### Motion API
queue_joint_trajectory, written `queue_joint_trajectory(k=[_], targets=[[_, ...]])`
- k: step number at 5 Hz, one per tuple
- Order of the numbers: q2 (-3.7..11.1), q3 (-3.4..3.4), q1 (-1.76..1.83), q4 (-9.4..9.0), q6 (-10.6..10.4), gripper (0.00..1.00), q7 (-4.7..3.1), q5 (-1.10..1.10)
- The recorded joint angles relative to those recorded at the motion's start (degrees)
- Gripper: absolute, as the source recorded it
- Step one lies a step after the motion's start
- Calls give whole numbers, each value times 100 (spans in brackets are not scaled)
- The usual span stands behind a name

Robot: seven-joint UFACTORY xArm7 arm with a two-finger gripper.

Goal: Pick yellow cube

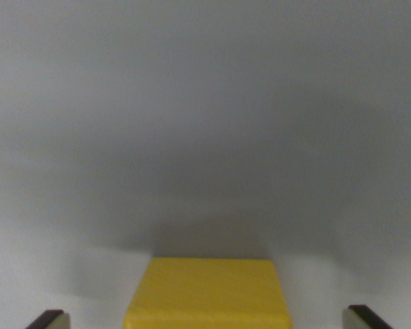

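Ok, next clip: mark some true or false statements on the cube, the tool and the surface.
1. The yellow cube sits at the bottom centre of the wrist view. True.
2. The tool is shut on the cube. False: both fingertips stand apart from it, one on each side.
3. The cube is red. False: it is yellow.
4. The surface around the cube is plain grey. True.

Yellow cube (207, 293) on grey surface (205, 103)
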Motion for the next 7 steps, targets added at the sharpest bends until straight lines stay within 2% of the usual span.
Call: queue_joint_trajectory(k=[6,7], targets=[[25,8,10,-36,-51,0,10,0],[25,8,10,-36,-51,100,10,0]])
